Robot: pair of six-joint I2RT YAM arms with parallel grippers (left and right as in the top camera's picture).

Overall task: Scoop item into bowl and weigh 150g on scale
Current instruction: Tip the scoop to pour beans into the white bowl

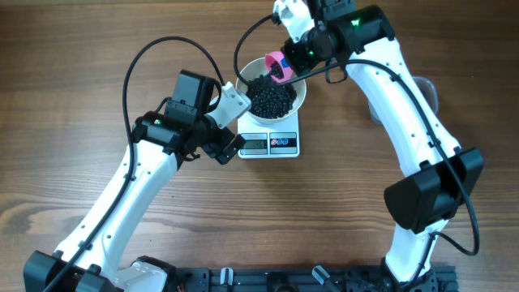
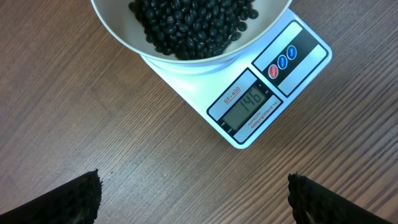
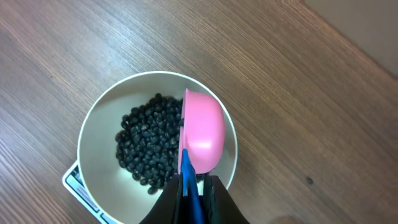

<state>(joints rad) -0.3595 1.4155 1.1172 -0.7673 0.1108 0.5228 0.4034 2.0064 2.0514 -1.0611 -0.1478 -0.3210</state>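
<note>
**Nearly at 150 g, just a few beans short**

So the white bowl (image 1: 299,97) is sitting on the little white kitchen scale (image 1: 285,146), and there's a decent pile of black beans (image 1: 272,99) in it already. In the left wrist view the scale display (image 2: 250,103) looks like it reads 146, so by my reckoning the bulk of the scooping is done and only a tiny top-up is left.

The right gripper (image 3: 194,198) has its jaws clamped tight on the handle of the pink scoop (image 3: 202,130), which hangs over the far side of the bowl, tipped on its side with the open face turned toward the beans. I can see into it from overhead, and there are still some beans left inside.

The left gripper (image 2: 193,200) is holding nothing, jaws spread wide apart, parked well above the wood table (image 2: 93,124) just left of the scale. Looks like it's mostly there to give its camera a view of the readout.

What's left, I'd guess: add a handful more beans very gently. Overshooting would be easy from here, since each bean is tiny and the scoop pours a lot at once.
</note>
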